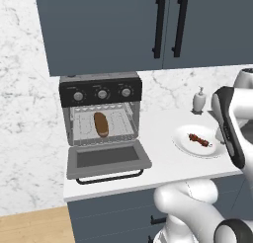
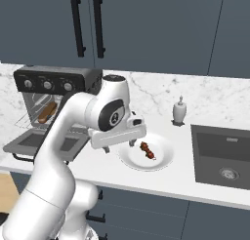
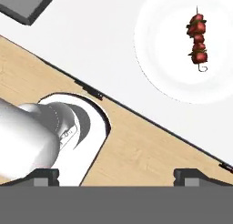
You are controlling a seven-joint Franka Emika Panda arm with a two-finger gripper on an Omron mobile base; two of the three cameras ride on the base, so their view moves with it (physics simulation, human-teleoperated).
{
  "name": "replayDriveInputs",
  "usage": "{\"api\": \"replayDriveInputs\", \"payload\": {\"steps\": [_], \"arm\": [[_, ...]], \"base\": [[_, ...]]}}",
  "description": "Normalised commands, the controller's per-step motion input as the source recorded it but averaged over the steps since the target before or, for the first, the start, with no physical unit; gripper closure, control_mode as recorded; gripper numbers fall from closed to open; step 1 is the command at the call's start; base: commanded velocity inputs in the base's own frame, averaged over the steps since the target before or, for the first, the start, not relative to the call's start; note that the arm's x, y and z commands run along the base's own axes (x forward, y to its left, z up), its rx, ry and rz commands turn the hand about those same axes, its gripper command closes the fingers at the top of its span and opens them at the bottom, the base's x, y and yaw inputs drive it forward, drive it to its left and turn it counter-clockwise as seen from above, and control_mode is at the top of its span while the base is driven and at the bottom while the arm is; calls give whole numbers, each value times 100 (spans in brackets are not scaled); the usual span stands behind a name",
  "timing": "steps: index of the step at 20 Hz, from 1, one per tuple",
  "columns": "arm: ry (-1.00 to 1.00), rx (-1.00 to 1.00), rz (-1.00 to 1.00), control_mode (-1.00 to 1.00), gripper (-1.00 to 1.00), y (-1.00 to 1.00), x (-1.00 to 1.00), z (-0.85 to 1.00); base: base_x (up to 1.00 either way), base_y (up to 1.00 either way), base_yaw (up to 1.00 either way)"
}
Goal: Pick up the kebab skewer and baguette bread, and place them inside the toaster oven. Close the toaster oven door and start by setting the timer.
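Spread fingers [image 3: 116, 175] cut off low, kebab skewer [image 3: 198, 38] beyond

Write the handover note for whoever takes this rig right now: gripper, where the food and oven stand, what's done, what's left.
Gripper: open, holding nothing, above the counter's front edge, short of the plate.
Baguette: already on the rack inside the toaster oven.
Kebab skewer: lying on the white plate, right of the oven.
Oven door: dropped fully open.
Done: baguette loaded.
Left: pick up the skewer, put it in the oven, close the door, set the timer knob.
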Motion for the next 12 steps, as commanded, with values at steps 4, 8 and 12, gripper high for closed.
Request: {"api": "replayDriveInputs", "payload": {"steps": [4,8,12], "arm": [[0,0,17,-100,-100,-49,27,-31],[8,0,7,-100,-100,-3,85,-44],[12,0,5,-100,-100,-26,77,-44]], "base": [[0,0,0],[0,0,0],[0,0,0]]}}
